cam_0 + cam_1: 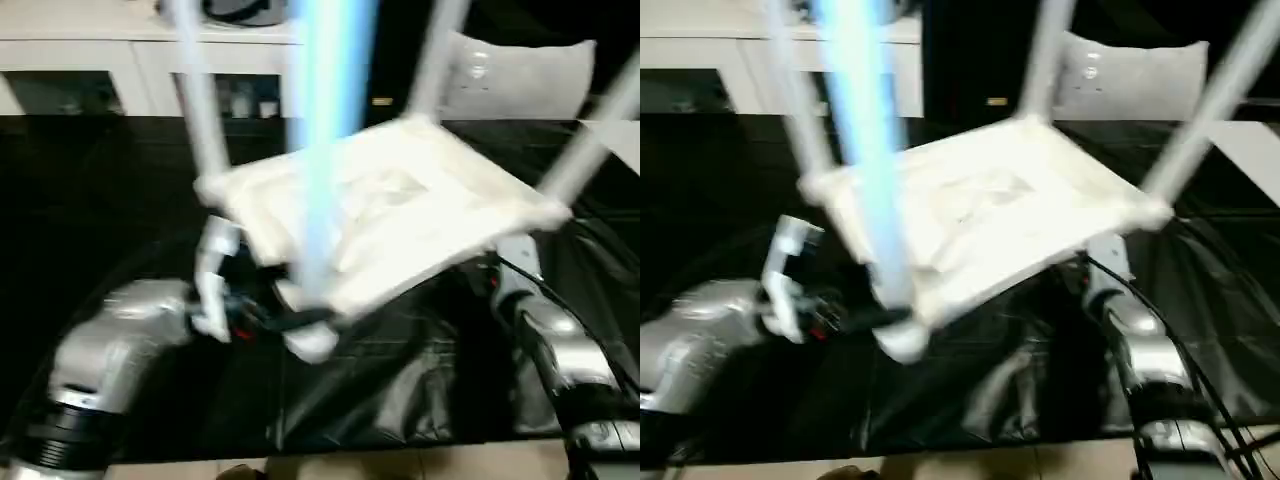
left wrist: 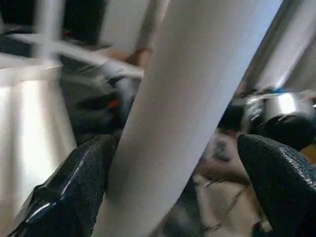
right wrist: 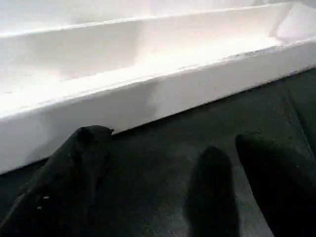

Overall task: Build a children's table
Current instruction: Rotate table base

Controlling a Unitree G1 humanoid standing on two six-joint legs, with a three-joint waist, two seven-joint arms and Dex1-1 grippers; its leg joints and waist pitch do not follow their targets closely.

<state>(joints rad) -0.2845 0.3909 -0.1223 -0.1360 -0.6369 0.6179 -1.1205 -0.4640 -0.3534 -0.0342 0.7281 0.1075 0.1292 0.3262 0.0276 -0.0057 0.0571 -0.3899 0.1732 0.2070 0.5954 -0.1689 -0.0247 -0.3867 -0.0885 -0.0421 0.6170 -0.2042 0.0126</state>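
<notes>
The white tabletop (image 1: 400, 200) lies upside down and tilted on the black-covered surface, ribbed underside up. Four white legs stand in its corner sockets: a near leg (image 1: 325, 150), a left leg (image 1: 200, 100), a back leg (image 1: 435, 60) and a right leg (image 1: 590, 140). My left gripper (image 1: 285, 320) is at the near corner, open around the base of the near leg (image 2: 187, 98); one finger (image 2: 79, 182) touches it and the other (image 2: 276, 177) stands apart. My right gripper (image 3: 173, 138) is open just short of the tabletop's side rim (image 3: 148, 98), low over the black cover, holding nothing.
A white cabinet with glass doors (image 1: 100, 70) runs along the back left. A pale cushion (image 1: 520, 75) sits at the back right. Crinkled black sheeting (image 1: 400, 390) covers the work surface, whose front edge (image 1: 300, 455) is close. Cables (image 1: 1200, 300) trail beside my right forearm.
</notes>
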